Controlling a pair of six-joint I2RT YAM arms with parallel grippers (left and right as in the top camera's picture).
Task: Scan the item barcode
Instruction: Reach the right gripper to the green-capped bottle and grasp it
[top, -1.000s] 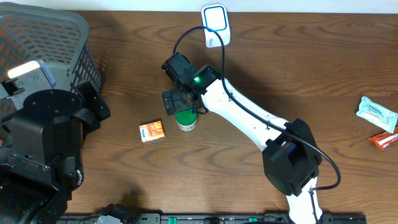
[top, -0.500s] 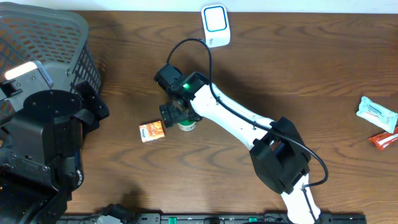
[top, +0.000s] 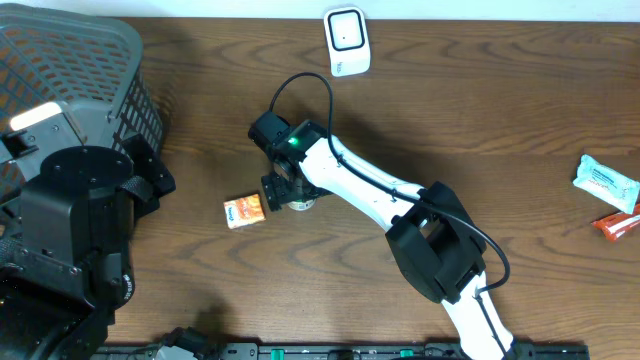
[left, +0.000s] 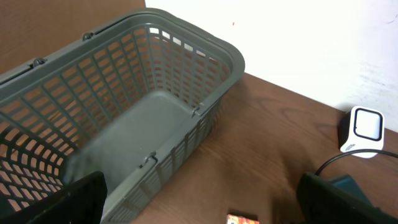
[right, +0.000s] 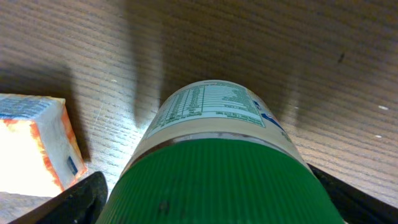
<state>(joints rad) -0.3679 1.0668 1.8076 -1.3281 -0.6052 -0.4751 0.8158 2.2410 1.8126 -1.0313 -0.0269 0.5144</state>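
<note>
The item is a small bottle (right: 211, 124) with a green ribbed cap and a white label, standing upright on the wooden table. My right gripper (right: 208, 205) is over it from above, one black finger on each side of the cap, close to it; I see no firm squeeze. From overhead the right gripper (top: 286, 188) covers most of the bottle (top: 302, 204). The white barcode scanner (top: 346, 40) stands at the table's far edge, well apart. My left gripper (left: 202, 208) hangs open over the table beside the basket, holding nothing.
A grey plastic basket (top: 90, 50) fills the far left corner. A small orange box (top: 244, 211) lies just left of the bottle, close to the right gripper's finger. Two snack packs (top: 606, 183) lie at the right edge. The right arm's cable loops toward the scanner.
My right gripper has moved down onto the bottle, so its fingers now flank the cap. The left arm has not moved.
</note>
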